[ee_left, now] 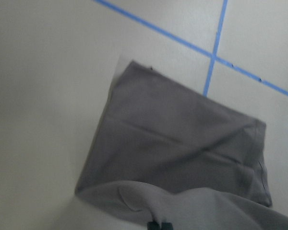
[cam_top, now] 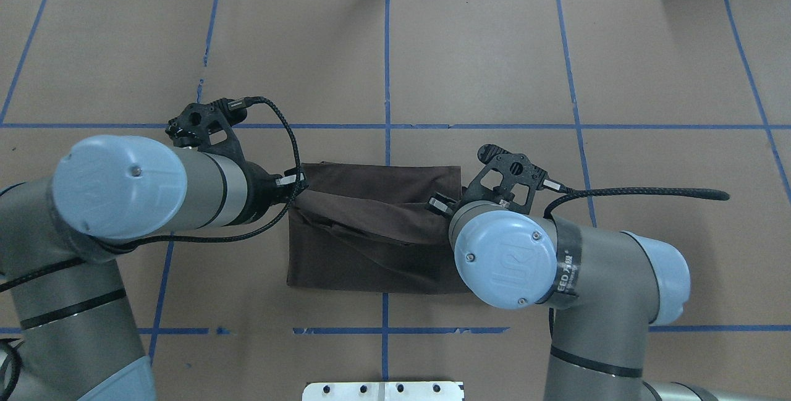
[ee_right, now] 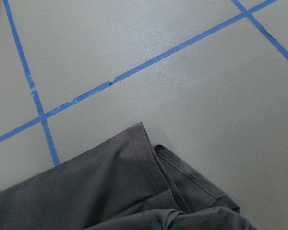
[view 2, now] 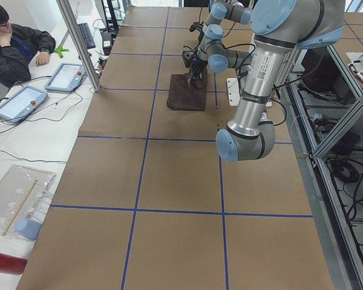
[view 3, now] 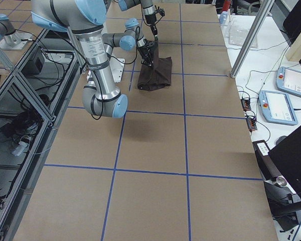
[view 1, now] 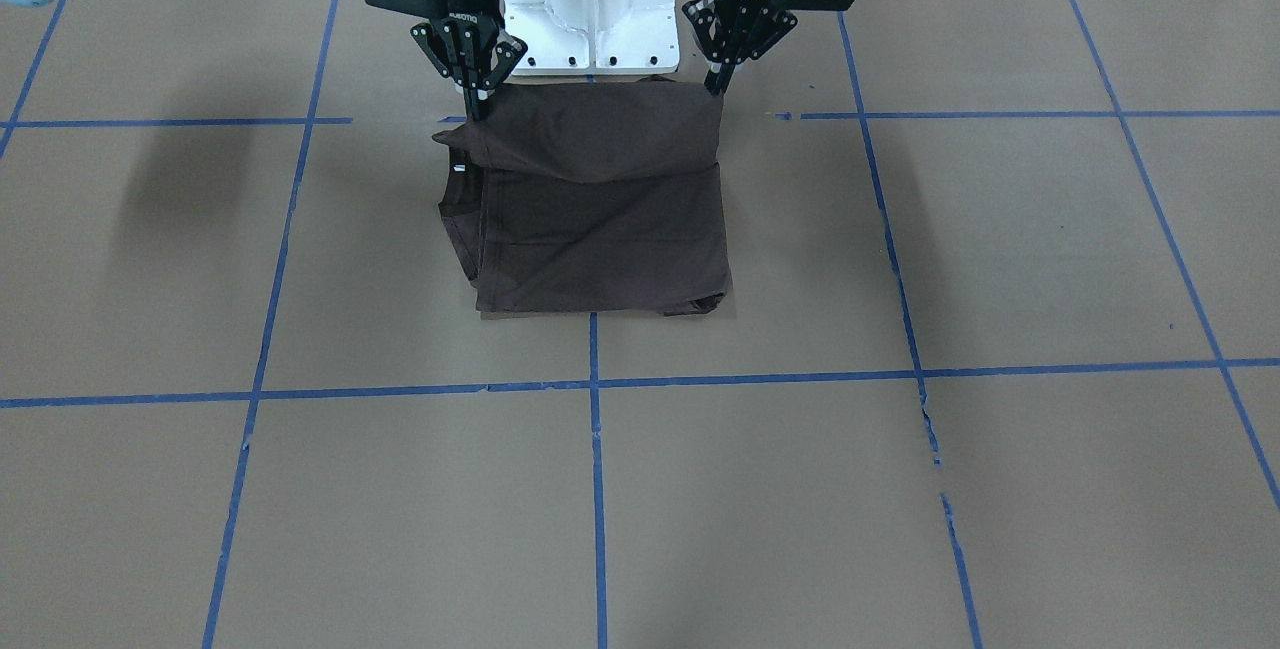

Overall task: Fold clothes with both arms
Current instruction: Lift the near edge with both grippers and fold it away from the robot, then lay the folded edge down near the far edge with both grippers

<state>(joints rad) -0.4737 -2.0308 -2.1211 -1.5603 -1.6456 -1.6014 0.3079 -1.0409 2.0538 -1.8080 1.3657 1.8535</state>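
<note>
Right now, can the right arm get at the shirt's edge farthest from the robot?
Probably not yet: the right gripper is shut on the near corner of the T-shirt. Nothing else blocks that far edge.

Soft, even light from above covers the counter (view 1: 900, 489) in every exterior view. In the front-facing view a diffuse shadow lies at middle left. Both wrist views are washed out, so the T-shirt (ee_left: 182, 143) looks grey; the left wrist view is slightly blurred. The overhead view's top edge is overexposed.

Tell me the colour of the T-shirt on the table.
The T-shirt is dark brown; it shows best in the exterior front-facing view.
</note>
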